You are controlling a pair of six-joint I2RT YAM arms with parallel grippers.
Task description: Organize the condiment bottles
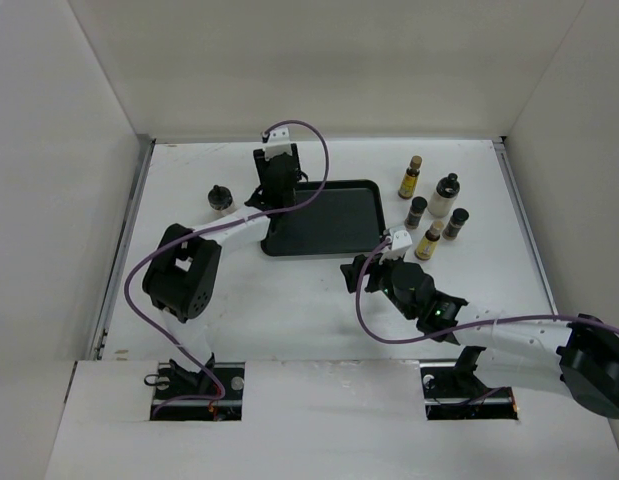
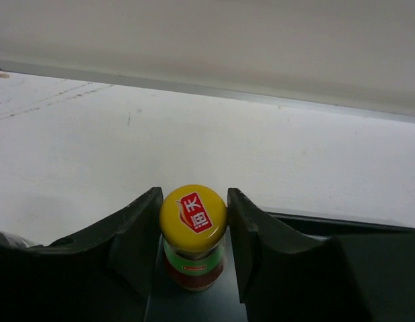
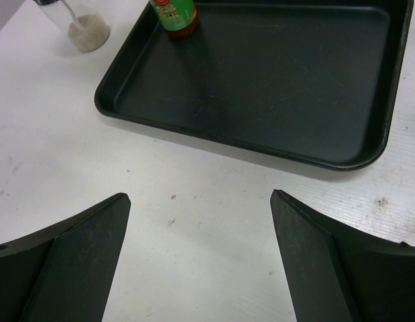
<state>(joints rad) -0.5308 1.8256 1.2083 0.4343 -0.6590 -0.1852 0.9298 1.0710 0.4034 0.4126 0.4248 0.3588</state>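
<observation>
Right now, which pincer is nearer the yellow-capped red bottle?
Left. The left pincer clasps the bottle, in a corner of the tray; the right pincer hangs open over the table, outside the tray.

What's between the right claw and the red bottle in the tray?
Bare table, then the tray's rim and empty floor, up to the red bottle: right wrist view.

Glossy yellow cap (image 2: 193, 213) on bottle (image 2: 192, 263); smooth black tray (image 3: 261, 80); scuffed matt table (image 3: 194, 221).
</observation>
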